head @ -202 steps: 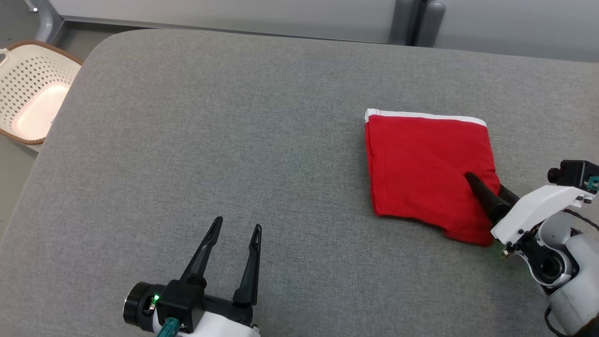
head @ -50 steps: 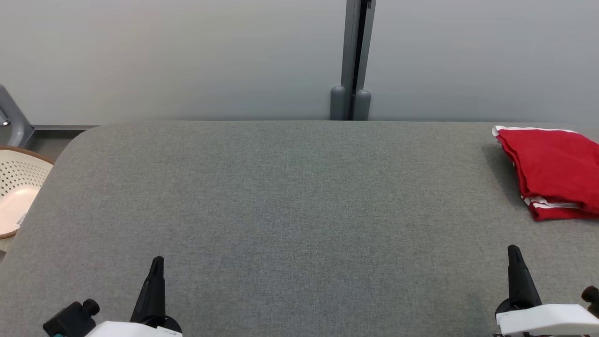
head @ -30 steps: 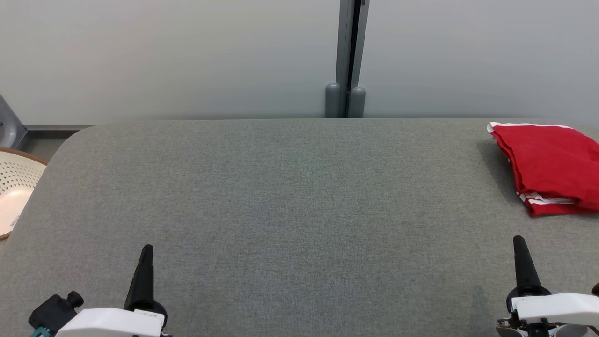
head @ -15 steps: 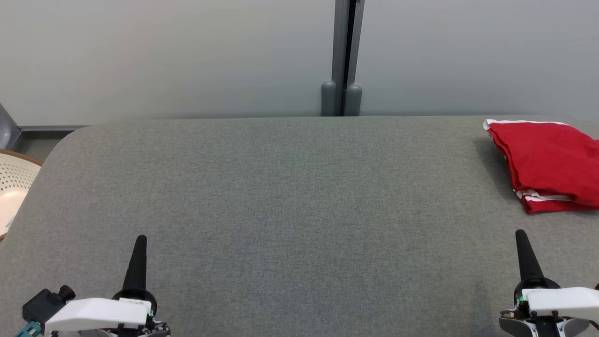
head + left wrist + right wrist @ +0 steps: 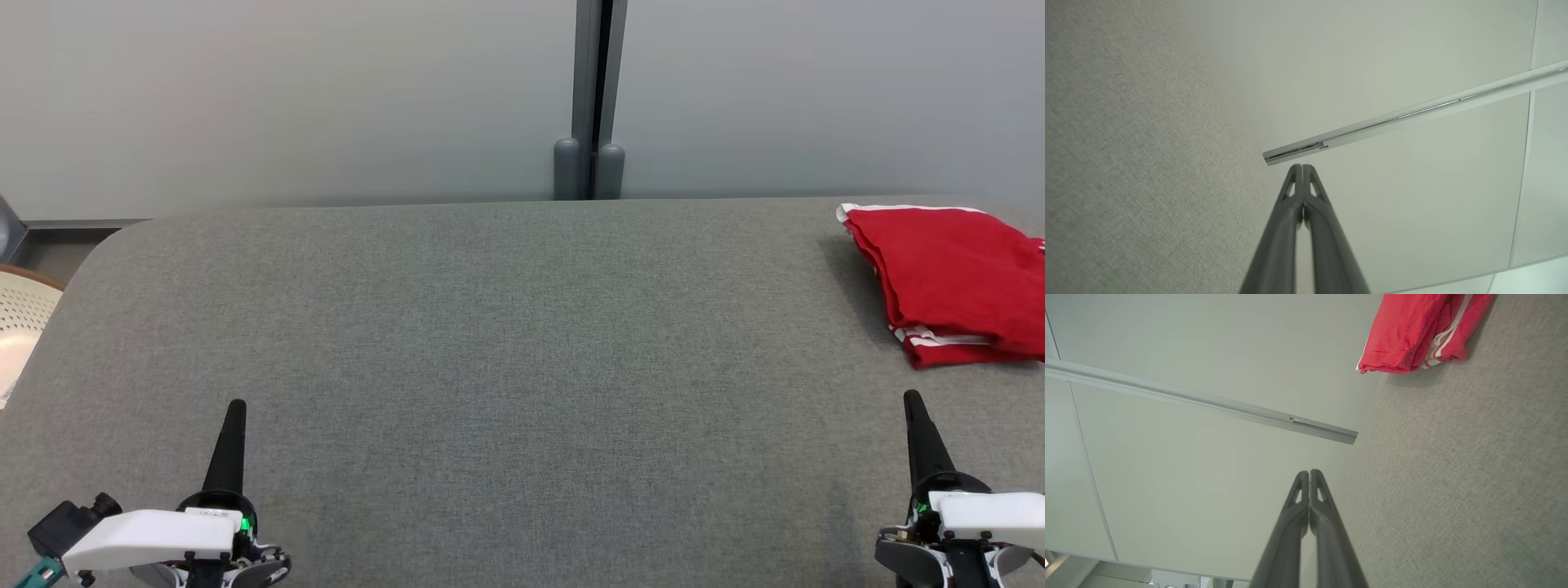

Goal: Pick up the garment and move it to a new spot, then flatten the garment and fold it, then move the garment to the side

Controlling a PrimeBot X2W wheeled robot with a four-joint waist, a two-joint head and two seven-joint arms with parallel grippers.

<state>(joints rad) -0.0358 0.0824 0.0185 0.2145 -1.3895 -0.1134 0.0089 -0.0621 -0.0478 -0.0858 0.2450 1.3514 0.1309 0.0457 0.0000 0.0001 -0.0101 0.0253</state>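
Note:
The red garment (image 5: pixel 955 282) with white trim lies folded at the far right of the grey padded table (image 5: pixel 506 327), partly cut off by the picture's right edge. In the right wrist view the garment (image 5: pixel 1412 330) shows as a stacked red bundle at the top. My left gripper (image 5: pixel 234 408) rests shut and empty at the lower left, fingers pressed together in the left wrist view (image 5: pixel 1302 167). At the lower right my right gripper (image 5: pixel 912 398) is shut and empty too (image 5: pixel 1309 473), well short of the garment.
A cream perforated basket (image 5: pixel 20 327) stands on the floor beyond the table's left edge. A pale wall with a grey vertical post (image 5: pixel 589 98) runs behind the table.
The head camera has kept drifting, so the table and garment shift slightly left and up in the picture. Both shut grippers have risen a little. The garment lies as before.

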